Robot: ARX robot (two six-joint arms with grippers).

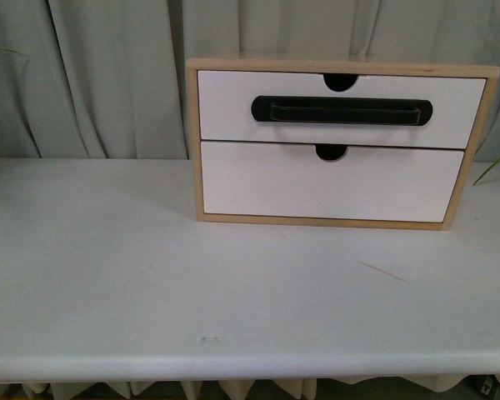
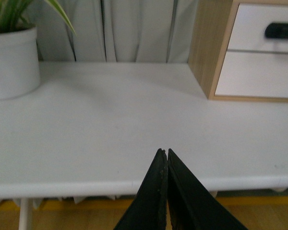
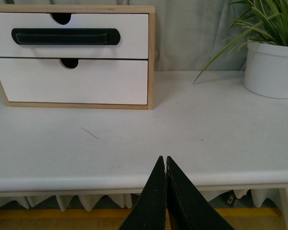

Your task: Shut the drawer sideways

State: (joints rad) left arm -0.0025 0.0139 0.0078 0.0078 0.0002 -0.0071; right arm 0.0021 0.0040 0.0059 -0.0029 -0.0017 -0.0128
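A small wooden cabinet (image 1: 193,142) stands at the back of the white table (image 1: 150,283). Its upper drawer (image 1: 225,104) has a white front with a long black bar handle (image 1: 342,111) in a black oval recess and a semicircular notch on top. It also shows in the right wrist view (image 3: 129,43) and partly in the left wrist view (image 2: 249,28). Its front sits flush with the frame. Below it is a plain white drawer front (image 1: 317,183). My left gripper (image 2: 163,152) and right gripper (image 3: 163,159) are shut and empty, over the table's front edge, far from the cabinet. Neither arm shows in the front view.
A white pot with a green plant (image 2: 12,62) stands at the table's far left. Another potted plant (image 3: 271,67) stands to the right of the cabinet. Grey curtains (image 1: 92,75) hang behind. A thin sliver (image 1: 383,272) lies on the table in front of the cabinet.
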